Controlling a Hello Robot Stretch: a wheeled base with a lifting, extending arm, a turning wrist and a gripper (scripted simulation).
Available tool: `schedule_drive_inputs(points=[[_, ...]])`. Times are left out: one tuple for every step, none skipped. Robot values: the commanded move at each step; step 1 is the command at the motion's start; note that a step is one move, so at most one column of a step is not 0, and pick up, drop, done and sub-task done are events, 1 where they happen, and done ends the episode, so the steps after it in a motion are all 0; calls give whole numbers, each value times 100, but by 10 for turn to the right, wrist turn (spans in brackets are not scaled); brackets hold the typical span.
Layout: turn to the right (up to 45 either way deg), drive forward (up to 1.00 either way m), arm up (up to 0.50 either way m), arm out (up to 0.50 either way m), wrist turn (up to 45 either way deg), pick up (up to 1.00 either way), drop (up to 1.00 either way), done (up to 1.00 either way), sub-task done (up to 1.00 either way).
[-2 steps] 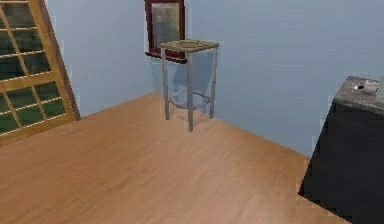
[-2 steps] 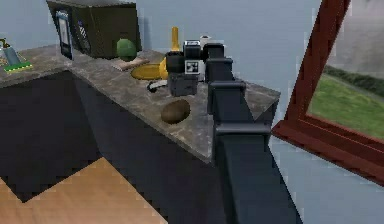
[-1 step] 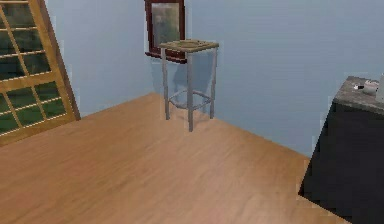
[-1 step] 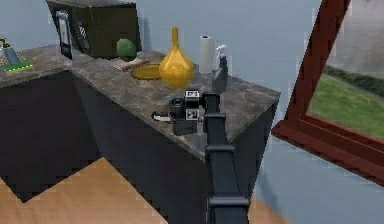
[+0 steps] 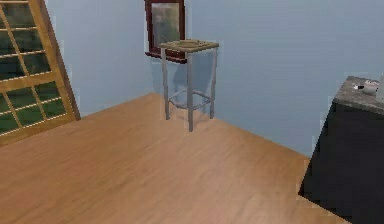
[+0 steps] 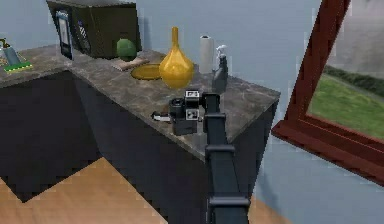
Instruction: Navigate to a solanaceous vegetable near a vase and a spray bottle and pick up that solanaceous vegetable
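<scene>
In the arm side view my arm rises from the bottom edge to a grey stone countertop [image 6: 120, 90] on dark cabinets. The gripper [image 6: 170, 114] lies low over the counter's near part, left of two white marker squares. A small pale bit sits at its far end, so I cannot tell whether it holds anything. Behind it stands a yellow bulb-shaped vase [image 6: 176, 64]. A grey spray bottle [image 6: 219, 75] stands right of the vase, near the counter's right end. A round green thing [image 6: 125, 48] and a flat yellow plate [image 6: 147, 72] are farther left.
A white roll [image 6: 205, 52] stands behind the spray bottle, and a dark box [image 6: 95, 27] sits at the counter's back left. A red-framed window [image 6: 330, 110] is at the right. In the forward view a tall wood-topped stool [image 5: 190, 75] stands on open wood floor, with a dark counter [image 5: 350, 160] at right.
</scene>
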Motion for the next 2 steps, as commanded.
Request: schedule_drive_inputs(points=[[0, 0, 10, 0, 0, 0, 0, 0, 0], [0, 0, 0, 0, 0, 0, 0, 100, 0]])
